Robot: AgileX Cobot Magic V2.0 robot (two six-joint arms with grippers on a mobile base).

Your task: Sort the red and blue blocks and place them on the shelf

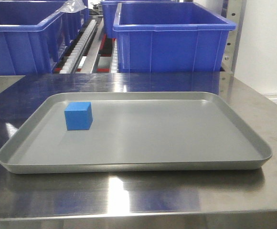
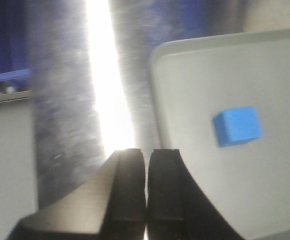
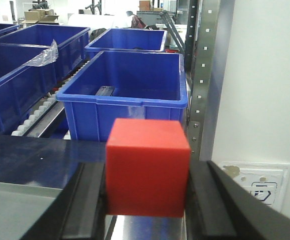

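The shelf [image 1: 83,45] stands at the far side, with its roller tracks running away between large blue bins. One bin [image 1: 172,47] is at the right and another bin [image 1: 19,47] at the left. In front of the shelf is the steel bench [image 1: 129,200], which shines strongly under the light. On the bench lies a shallow grey tray [image 1: 167,133] that takes most of the surface.

The left pincer [image 2: 146,190] is pressed together with nothing between its fingers. It hangs over the bench at the edge of the tray; its view is rather blurred. The right pincer [image 3: 147,210] pinches the red block [image 3: 147,167] by two opposite sides. This block is off the tray and faces the near right bin of the shelf, which lies beyond it. The blue block [image 1: 78,116] sits upright in the tray, in the far left part, near the rim but apart from it. In the left wrist view the blue block [image 2: 237,126] is apart from the pincer.
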